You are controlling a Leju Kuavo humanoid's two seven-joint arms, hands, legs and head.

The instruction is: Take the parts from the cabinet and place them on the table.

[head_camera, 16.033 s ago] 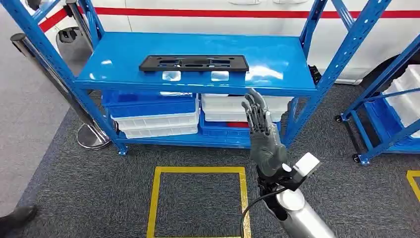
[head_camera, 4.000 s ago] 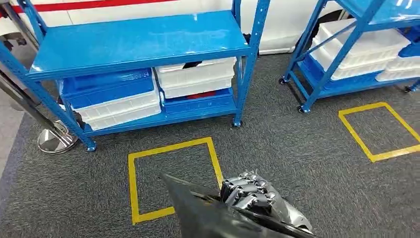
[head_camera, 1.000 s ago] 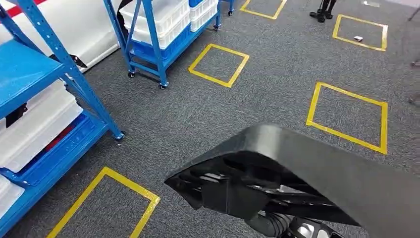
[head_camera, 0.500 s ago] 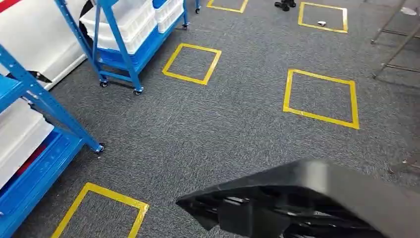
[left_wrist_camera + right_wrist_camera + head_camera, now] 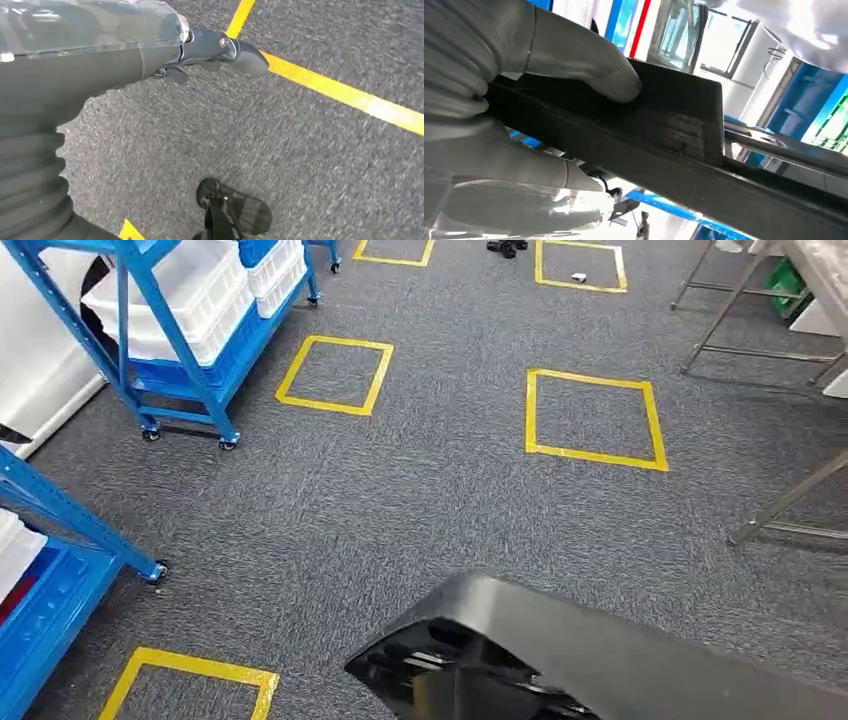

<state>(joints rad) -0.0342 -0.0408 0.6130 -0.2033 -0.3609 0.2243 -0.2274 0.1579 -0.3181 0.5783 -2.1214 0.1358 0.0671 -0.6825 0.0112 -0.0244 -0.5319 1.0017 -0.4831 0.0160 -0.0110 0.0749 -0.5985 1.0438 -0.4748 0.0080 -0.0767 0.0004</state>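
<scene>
Grey carpet floor with yellow taped squares. Blue cabinet far left, holding white bins. Black part near, low in the head view, off the cabinet. Right robot hand clamped on the part. Left robot hand hangs over the floor, fingers open, holding nothing.

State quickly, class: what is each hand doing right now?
Left hand: hanging open over the floor; nothing visibly in it.
Right hand: holding the black part.
</scene>
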